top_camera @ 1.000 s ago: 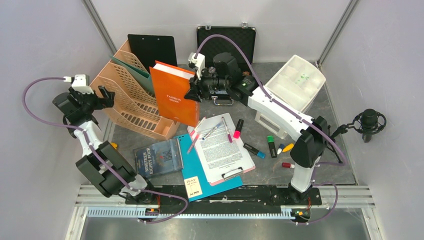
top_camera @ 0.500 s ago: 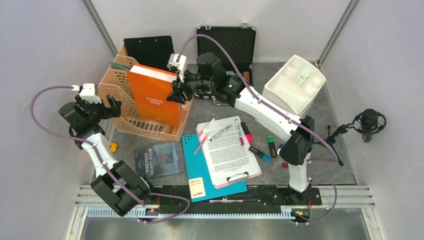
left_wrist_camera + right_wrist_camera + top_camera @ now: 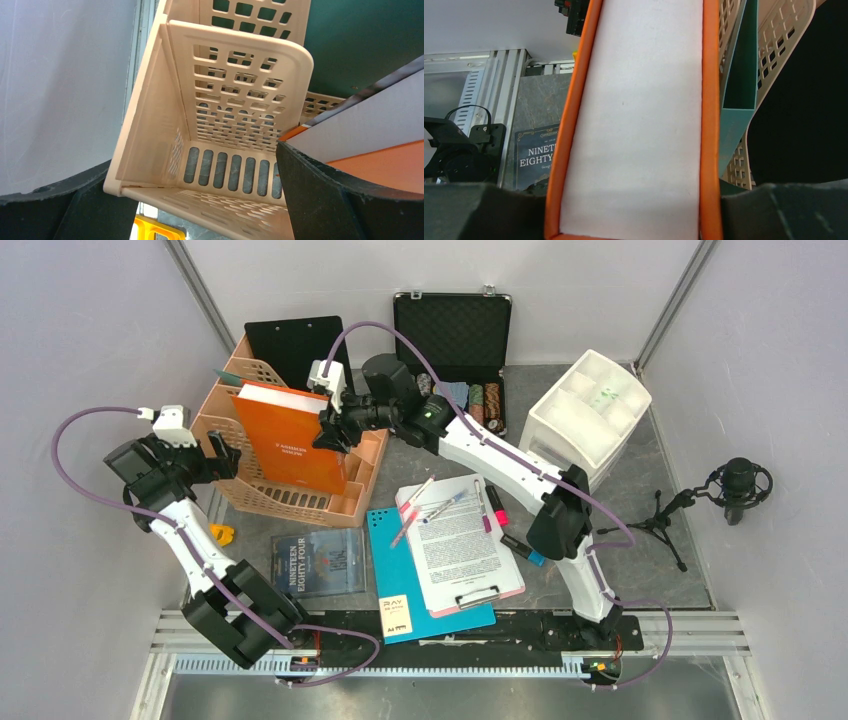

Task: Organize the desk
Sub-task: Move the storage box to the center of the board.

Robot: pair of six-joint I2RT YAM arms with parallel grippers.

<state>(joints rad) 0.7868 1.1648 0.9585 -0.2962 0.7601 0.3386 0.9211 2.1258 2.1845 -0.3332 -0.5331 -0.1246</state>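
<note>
Early days: one book is going into the rack and most of the clutter is still loose.

The left gripper (image 3: 222, 452) hangs spread beside the peach file rack (image 3: 262, 492), which holds a teal folder (image 3: 235, 377) and the orange book (image 3: 290, 440) pinched by the right gripper (image 3: 330, 430). On the tabletop (image 3: 650, 570), spanning the walled enclosure, paperback (image 3: 320, 562), notebook (image 3: 385, 540), clipboard (image 3: 462, 540) and markers (image 3: 497, 508) lie unsorted. The far black case (image 3: 452, 330) is open and the white organiser (image 3: 560, 430) looks nearly empty.

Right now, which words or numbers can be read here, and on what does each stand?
"NINETEEN EIGHTY FOUR": dark book lying flat on the desk.
"RAY": pale label on the teal notebook; smaller lines unreadable.
Title on the orange book: too blurred.
Print on the clipboard sheet: too small.
</note>
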